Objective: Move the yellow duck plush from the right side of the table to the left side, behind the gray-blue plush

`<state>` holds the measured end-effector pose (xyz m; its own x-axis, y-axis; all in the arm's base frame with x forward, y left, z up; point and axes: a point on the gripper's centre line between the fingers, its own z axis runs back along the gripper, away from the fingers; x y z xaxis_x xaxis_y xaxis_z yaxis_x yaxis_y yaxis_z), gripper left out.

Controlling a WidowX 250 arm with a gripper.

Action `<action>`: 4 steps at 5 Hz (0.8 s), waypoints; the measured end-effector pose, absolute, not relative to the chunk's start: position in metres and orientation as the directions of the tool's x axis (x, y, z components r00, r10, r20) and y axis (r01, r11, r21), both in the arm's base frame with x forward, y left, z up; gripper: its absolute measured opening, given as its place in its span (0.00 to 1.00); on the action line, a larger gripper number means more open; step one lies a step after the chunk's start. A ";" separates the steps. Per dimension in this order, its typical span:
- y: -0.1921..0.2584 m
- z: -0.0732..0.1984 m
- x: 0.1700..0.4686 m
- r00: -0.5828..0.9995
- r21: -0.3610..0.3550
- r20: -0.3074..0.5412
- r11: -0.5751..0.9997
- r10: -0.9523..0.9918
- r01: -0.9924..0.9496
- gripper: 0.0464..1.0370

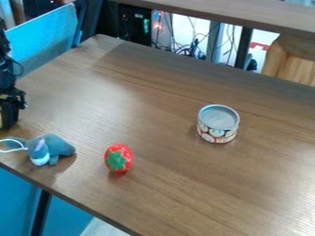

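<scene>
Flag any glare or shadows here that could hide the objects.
Camera view: pale glare on the tabletop, strongest toward the lower right, covering no object; camera view: soft shadows beside the plush toy, strawberry and can, none hiding them.

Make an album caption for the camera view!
Gripper at left, nearest the gray plush toy, with strawberry and tin on the table.

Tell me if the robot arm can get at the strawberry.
Probably yes: the strawberry sits uncovered on the table, and the toy animal nearby looks low enough for the arm to clear.
</scene>
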<state>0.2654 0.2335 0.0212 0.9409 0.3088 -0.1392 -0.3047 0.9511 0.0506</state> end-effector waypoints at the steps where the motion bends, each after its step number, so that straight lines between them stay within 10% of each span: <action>1: 0.218 0.023 0.260 0.933 0.033 -0.092 0.937 0.349 -0.347 0.92; 4: 0.154 0.132 0.310 0.997 0.238 0.011 0.968 0.081 -0.081 0.96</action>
<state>0.3102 0.1536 0.1315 0.9966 0.0813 0.0106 -0.0815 0.9679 0.2378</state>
